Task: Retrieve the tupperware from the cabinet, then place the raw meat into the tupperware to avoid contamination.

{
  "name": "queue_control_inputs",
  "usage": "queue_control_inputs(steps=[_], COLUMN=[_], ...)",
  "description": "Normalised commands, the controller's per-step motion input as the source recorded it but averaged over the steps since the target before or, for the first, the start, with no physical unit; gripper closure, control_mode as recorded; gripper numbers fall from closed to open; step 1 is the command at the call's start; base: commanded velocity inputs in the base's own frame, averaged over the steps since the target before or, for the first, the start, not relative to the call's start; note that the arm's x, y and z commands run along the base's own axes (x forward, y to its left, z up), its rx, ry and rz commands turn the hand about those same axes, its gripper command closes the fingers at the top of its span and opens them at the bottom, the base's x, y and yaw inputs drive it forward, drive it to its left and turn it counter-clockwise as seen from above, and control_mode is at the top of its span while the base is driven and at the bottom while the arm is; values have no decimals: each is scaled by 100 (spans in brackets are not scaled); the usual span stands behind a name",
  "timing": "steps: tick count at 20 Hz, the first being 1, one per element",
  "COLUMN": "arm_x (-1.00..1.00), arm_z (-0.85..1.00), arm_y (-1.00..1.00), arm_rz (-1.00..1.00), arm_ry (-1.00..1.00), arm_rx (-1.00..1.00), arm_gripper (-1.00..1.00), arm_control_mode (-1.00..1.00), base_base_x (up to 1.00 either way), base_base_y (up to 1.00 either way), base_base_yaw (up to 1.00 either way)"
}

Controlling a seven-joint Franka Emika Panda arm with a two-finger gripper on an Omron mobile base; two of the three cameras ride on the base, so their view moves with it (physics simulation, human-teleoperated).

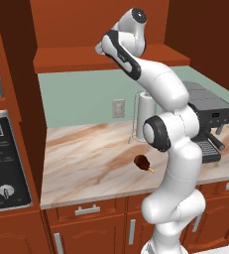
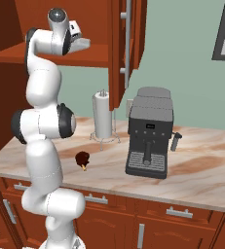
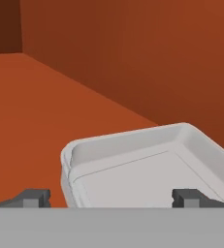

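The shallow white rectangular tupperware tray with rounded corners (image 3: 147, 169) lies on the reddish-brown wooden floor of the wall cabinet (image 3: 45, 106), and nothing is inside it; its flat bottom is bare. My claw (image 3: 112, 197) is released, its jaws spread wide, and the two small dark fingertips (image 3: 33, 197) stand on either side of the near end of the tray, one just outside its left corner and the other over its right part. Whether either tip touches the rim I cannot tell. The tray sits tilted across my view, its far corner pointing toward the cabinet's back wall on the right. From the base cameras my hand (image 2: 77, 36) is raised up into the open cabinet, level with its shelf (image 1: 86, 57), beside the open arched-panel door with a long silver bar handle (image 2: 127, 44). Down on the marbled tan countertop (image 1: 91, 163) the small dark reddish-brown drumstick of raw meat with a tan bone end (image 1: 143, 162) lies alone near the front edge, well below my claw, with the white paper-towel roll on a wire stand (image 2: 103, 115) behind it and the dark grey espresso machine (image 2: 149, 138) to its right.
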Motion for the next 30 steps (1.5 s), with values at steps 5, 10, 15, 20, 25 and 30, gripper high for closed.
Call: queue_control_inputs(steps=[5, 10, 15, 20, 25, 30], arm_x=[17, 20, 23, 20, 15, 10], arm_z=[-8, -10, -9, -14, -18, -19], arm_y=[0, 0, 0, 1, 4, 8], arm_rz=[4, 4, 3, 4, 4, 4], arm_ry=[4, 5, 6, 6, 5, 5], arm_rx=[0, 0, 0, 0, -1, -1], arm_gripper=[-100, -100, -100, -100, 100, 100], arm_control_mode=[-100, -100, -100, -100, -100, -100], base_base_x=[0, 0, 0, 0, 0, 0], base_base_y=[0, 0, 0, 0, 0, 0], base_base_yaw=[0, 0, 0, 0, 0, 0])
